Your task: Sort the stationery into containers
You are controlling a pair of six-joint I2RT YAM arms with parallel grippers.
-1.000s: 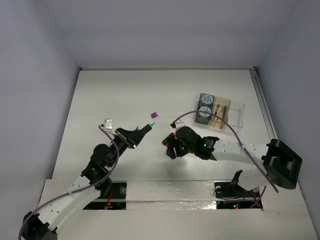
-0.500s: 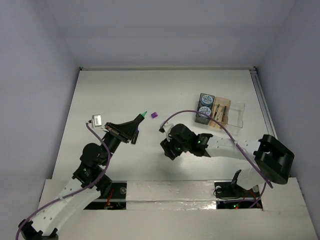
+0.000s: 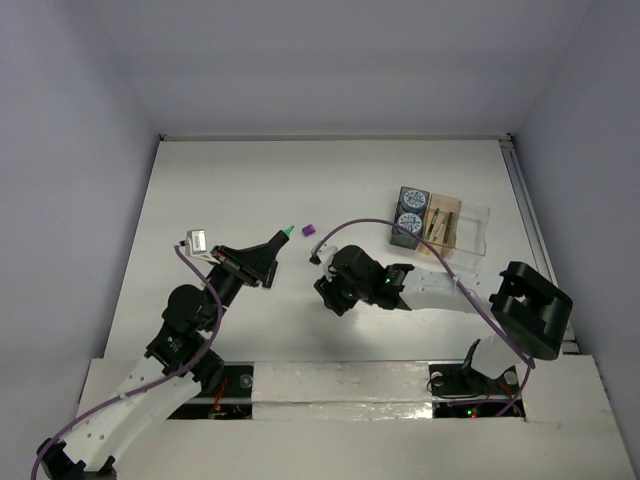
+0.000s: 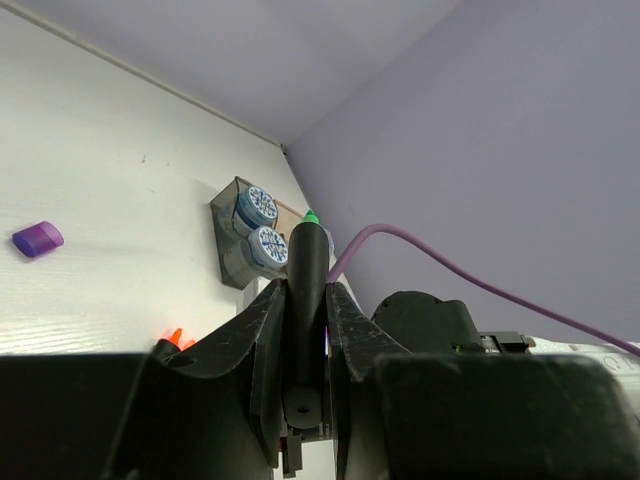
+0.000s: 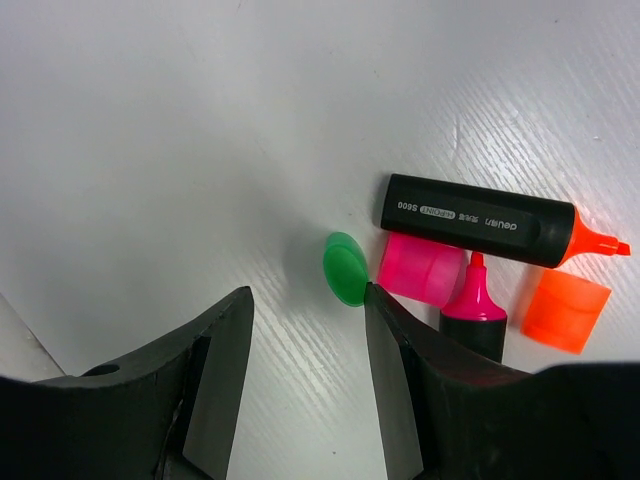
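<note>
My left gripper [image 3: 266, 252] is shut on a black highlighter [image 4: 307, 262] with a bare green tip [image 3: 288, 231], held up above the table. A purple cap [image 3: 308, 230] lies just right of that tip. My right gripper [image 5: 307, 298] hangs open low over the table. A green cap [image 5: 345, 268] lies at its right fingertip. Beside it are a pink cap [image 5: 422, 270], an orange-tipped highlighter [image 5: 480, 220], an orange cap [image 5: 566, 310] and a pink-tipped highlighter [image 5: 475, 312]. The dark grey holder [image 3: 404, 238] carries two round blue-and-white pieces [image 3: 409, 221]. The clear box [image 3: 472, 228] stands to its right, beyond a wooden holder.
The right arm [image 3: 450, 295] stretches from the near right edge toward the table's middle, with a purple cable [image 3: 370, 228] arching over it. A rail [image 3: 528, 215] runs along the table's right edge. Walls enclose the far side and both sides.
My left gripper has carried the green-tipped highlighter up and to the left. The right gripper has shifted slightly left and its jaws have narrowed.
</note>
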